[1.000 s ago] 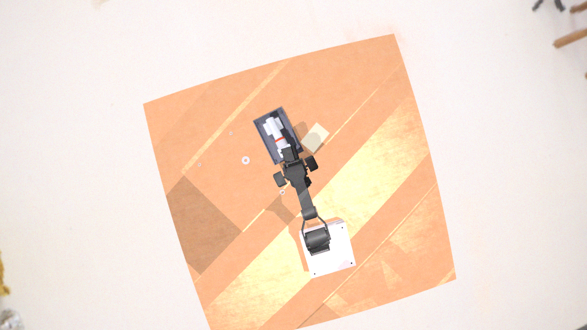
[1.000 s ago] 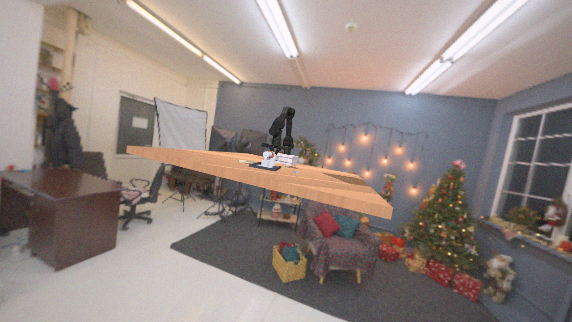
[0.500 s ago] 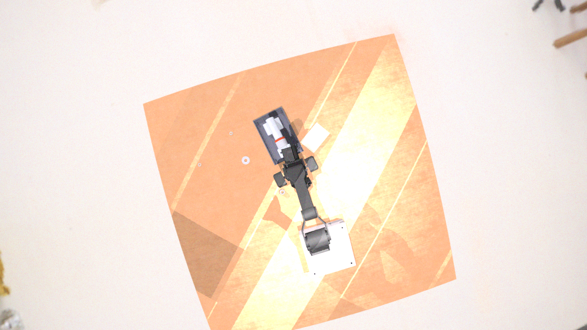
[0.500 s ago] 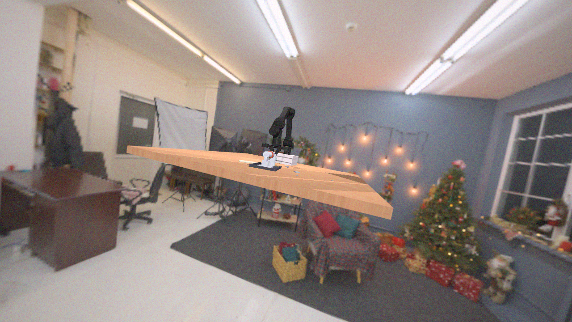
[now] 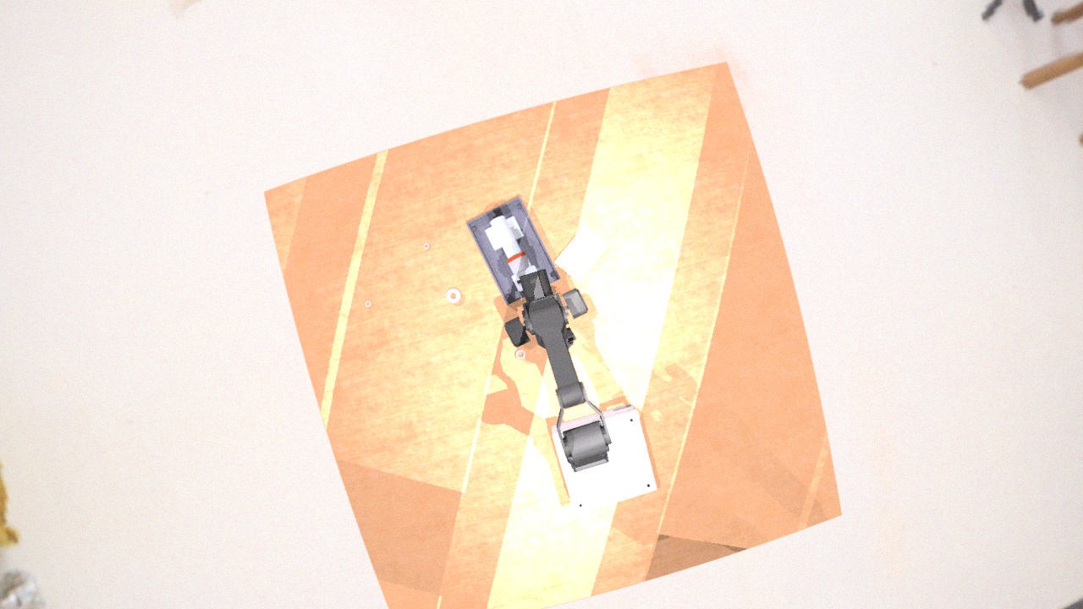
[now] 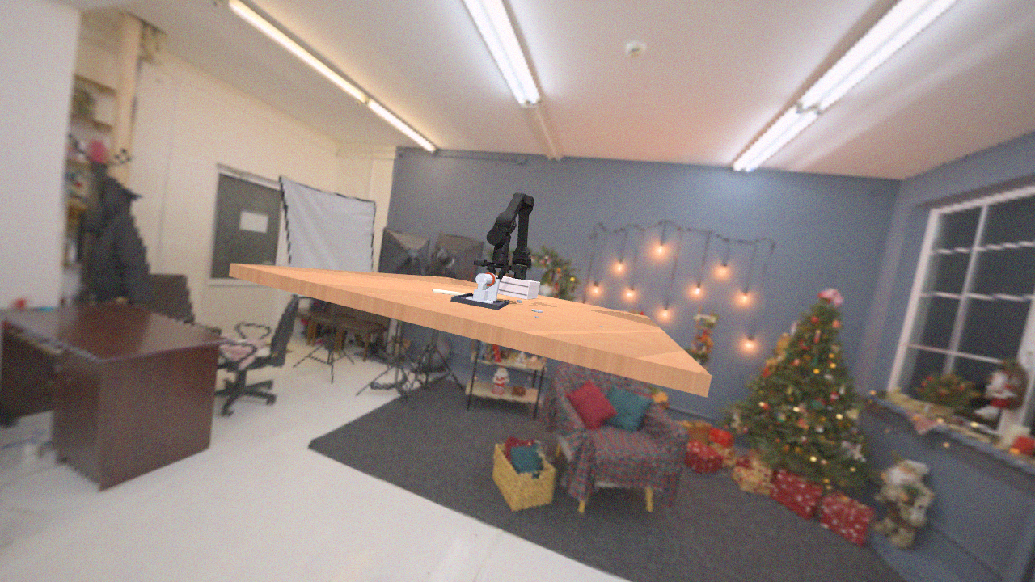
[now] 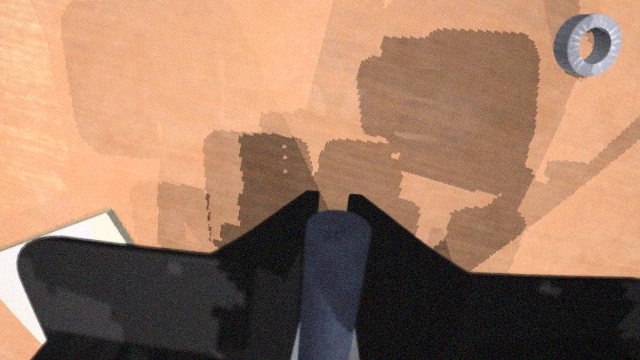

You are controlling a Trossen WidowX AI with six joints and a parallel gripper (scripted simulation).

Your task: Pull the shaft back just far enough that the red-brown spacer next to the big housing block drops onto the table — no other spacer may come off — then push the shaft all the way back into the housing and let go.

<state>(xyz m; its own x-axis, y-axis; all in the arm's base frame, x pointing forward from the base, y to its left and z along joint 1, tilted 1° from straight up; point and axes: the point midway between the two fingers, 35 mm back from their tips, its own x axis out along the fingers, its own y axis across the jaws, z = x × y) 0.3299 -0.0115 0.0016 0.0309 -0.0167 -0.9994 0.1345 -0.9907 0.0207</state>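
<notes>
No lettering, label, brand, number or sign is showing legibly in any view; the pale sheet at nine o'clock in the exterior view is appearing too blurred to read.

Shows as pale, grained wood across the tabletop, smooth and mostly matt. Looks like matt black plastic on the gripper fingers, and smooth with a dull sheen on the dark blue shaft. Seems metallic and finely streaked on the thick ring. Reads as smooth white plastic on the housing. Appears glossy, like varnished wood, on the brown desk, woven and rough on the yellow basket, and soft cloth on the armchair.
</notes>
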